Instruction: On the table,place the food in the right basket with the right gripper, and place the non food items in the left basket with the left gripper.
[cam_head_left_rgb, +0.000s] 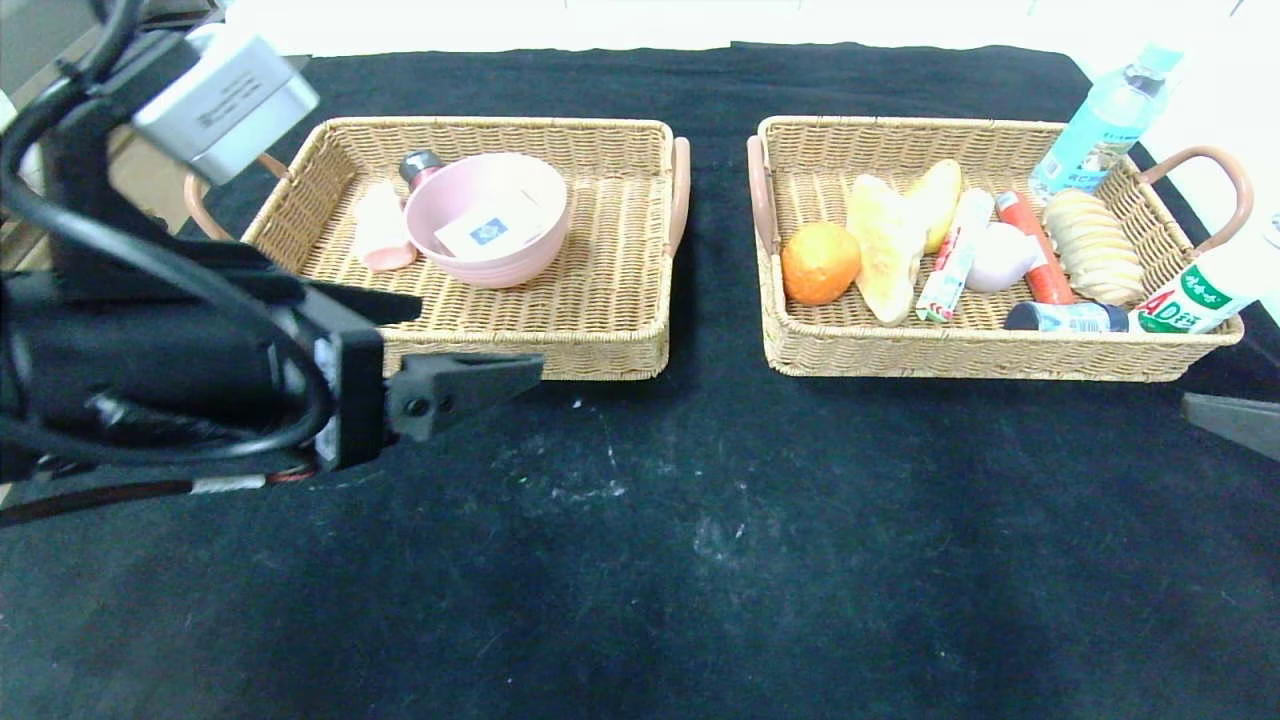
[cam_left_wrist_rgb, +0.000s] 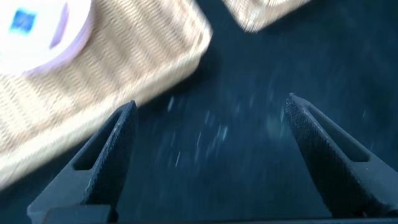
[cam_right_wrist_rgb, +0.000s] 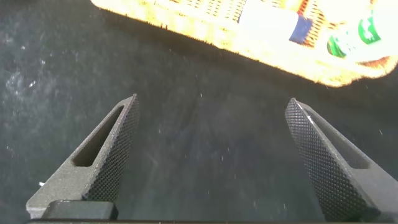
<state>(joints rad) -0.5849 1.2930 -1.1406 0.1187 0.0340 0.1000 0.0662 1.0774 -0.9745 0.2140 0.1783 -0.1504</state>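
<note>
Sorting scene at the close of the task, as judged from the layout. You see the left woven wicker basket (cam_head_left_rgb: 600, 330) holding the non-food: a pink plastic bowl (cam_head_left_rgb: 490, 215) with a white card (cam_head_left_rgb: 492, 226) lying in it, a pale pink tube (cam_head_left_rgb: 382, 232) to its left pointing near-to-far, and a dark-capped bottle (cam_head_left_rgb: 420, 165) just behind the bowl. The right woven wicker basket (cam_head_left_rgb: 980, 355) carries the food: an orange fruit (cam_head_left_rgb: 820, 262), a pale bread piece (cam_head_left_rgb: 885, 255) with its long axis near-to-far, a yellow banana-like piece (cam_head_left_rgb: 937, 195), a wrapped candy stick (cam_head_left_rgb: 955, 255), a white egg-like item (cam_head_left_rgb: 1000, 258), a red sausage stick (cam_head_left_rgb: 1035, 250), a ridged roll (cam_head_left_rgb: 1092, 245), and bottles laid along the near rim and over the right corner.

The black cloth surface (cam_head_left_rgb: 640, 560) holds nothing loose, so you may judge both classes sorted. Your left claw (cam_head_left_rgb: 470, 385) hangs empty over the surface near the left basket's near edge, fingers spread apart. Your right claw (cam_right_wrist_rgb: 208, 162) likewise stands wide and empty, near the right basket's near rim.
</note>
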